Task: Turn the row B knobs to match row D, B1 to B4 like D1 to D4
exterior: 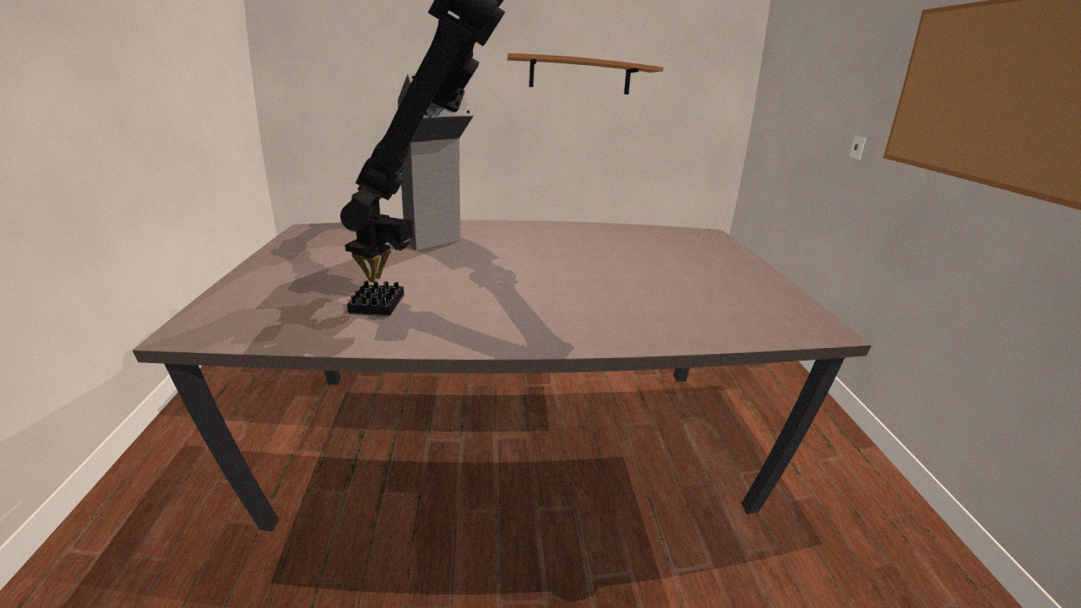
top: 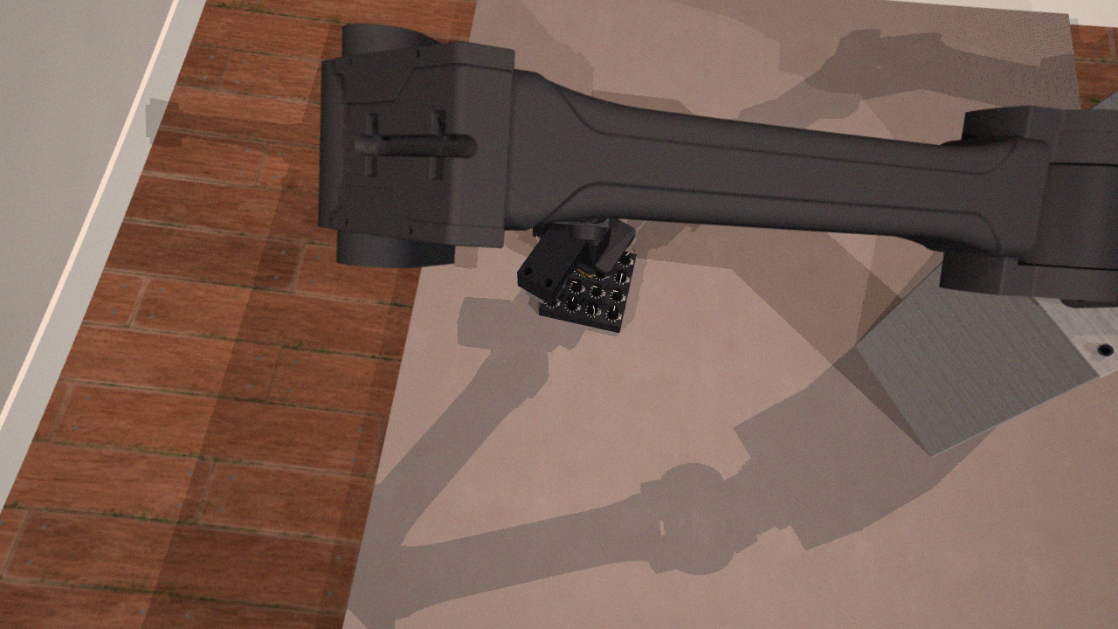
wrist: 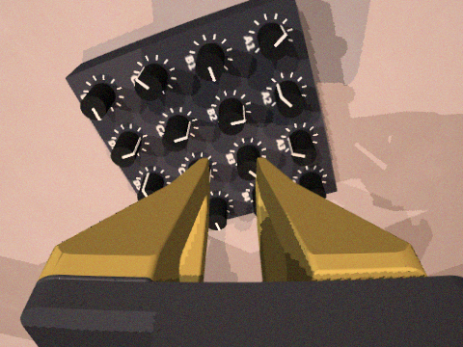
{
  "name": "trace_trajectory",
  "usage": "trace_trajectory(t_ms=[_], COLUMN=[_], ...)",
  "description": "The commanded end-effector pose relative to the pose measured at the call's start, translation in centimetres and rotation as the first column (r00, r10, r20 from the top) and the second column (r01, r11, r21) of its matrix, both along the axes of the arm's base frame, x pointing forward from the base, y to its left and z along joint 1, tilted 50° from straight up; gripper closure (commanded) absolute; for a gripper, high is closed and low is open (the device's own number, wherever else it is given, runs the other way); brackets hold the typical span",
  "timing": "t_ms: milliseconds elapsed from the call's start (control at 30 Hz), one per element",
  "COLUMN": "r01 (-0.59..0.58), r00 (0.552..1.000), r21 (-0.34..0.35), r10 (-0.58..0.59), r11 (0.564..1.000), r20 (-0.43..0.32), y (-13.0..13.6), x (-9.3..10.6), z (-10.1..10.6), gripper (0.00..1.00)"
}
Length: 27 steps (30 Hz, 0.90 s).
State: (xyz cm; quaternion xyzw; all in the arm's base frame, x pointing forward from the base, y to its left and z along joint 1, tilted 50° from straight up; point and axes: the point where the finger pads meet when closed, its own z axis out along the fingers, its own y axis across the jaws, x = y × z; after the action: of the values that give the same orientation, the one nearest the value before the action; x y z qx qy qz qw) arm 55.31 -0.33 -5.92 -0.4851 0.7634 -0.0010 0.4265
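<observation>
The black knob box point(top: 596, 301) point(exterior: 378, 301) point(wrist: 258, 10) stands on its feet on the table point(top: 703, 469) point(exterior: 605, 287), with four rows of black knobs, each bearing a white line. My gripper point(top: 580, 273) point(exterior: 370, 267) point(wrist: 232, 172) hangs a short way above the box, its yellow fingers pointing down. The fingers stand a little apart with nothing between them. In the wrist view a knob point(wrist: 247, 157) shows through the gap, below the fingertips. The printed names are large enough to read, so I can tell that it belongs to row C. The fingers and wrist hide the knobs nearest the camera.
The arm's long link point(top: 703, 179) crosses high over the box in the overhead view. The grey pedestal point(top: 976, 367) point(exterior: 432, 188) of the arm stands behind the box. The table's left edge point(exterior: 211, 287) lies near the box.
</observation>
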Motion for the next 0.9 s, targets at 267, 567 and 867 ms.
trace_trajectory(t_ms=[267, 567, 867], r01=[0.089, 0.265, 0.406], r00=[0.994, 0.956, 0.901], r21=[0.078, 0.223, 0.317], r10=[-0.084, -0.226, -0.317], r11=[0.993, 0.938, 0.857], r20=[-0.065, -0.186, -0.295], y=[-0.8, -1.0, -1.3], x=[-0.8, -0.8, -0.8], z=[-0.2, 0.3, 0.6], gripper=[0.82, 0.82, 0.82])
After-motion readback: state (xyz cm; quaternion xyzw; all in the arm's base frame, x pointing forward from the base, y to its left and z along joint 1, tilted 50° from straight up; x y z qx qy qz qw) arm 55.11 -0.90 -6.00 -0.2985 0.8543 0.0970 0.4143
